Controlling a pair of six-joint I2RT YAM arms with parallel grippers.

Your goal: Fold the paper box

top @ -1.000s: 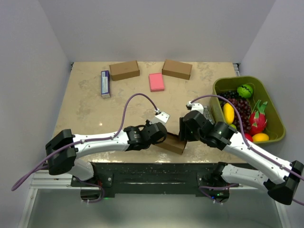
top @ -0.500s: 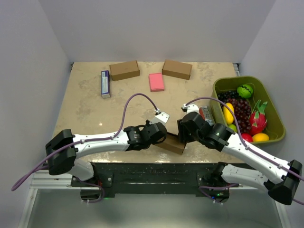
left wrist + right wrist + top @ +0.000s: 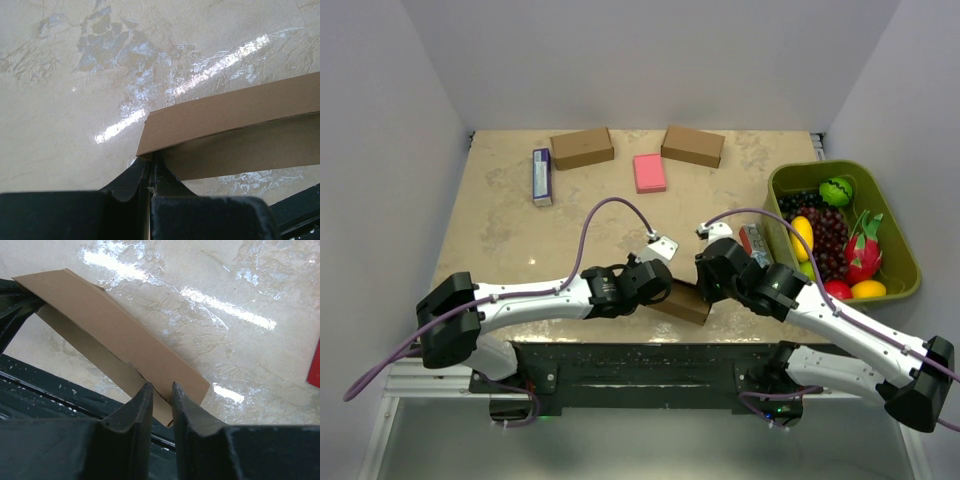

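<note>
Slightly leftward, the right hand has been shifted over the last second, and its fingers have been drawn much closer together; the left arm and the cardboard are seen where they were.

The paper box is held low over the near edge of the worktop, at the centre, between the two hands. In the top view only a small brown slab of it is seen, tilted, with the arms crowding over it from both sides.

The left hand is fully closed on one corner of the paper box, where a folded panel is seen running off to the right above a second layer.

In the right wrist view, the right hand is set astride the lower edge of the paper box, near its other end. A narrow gap is left between the fingers, and the cardboard edge passes into it. Whether the cardboard is actually pinched there cannot be told.

At the far side of the worktop, two closed brown boxes are set well apart, with a pink pad between them and a blue and white carton to the left. A green bin filled with toy fruit is placed at the right.
</note>
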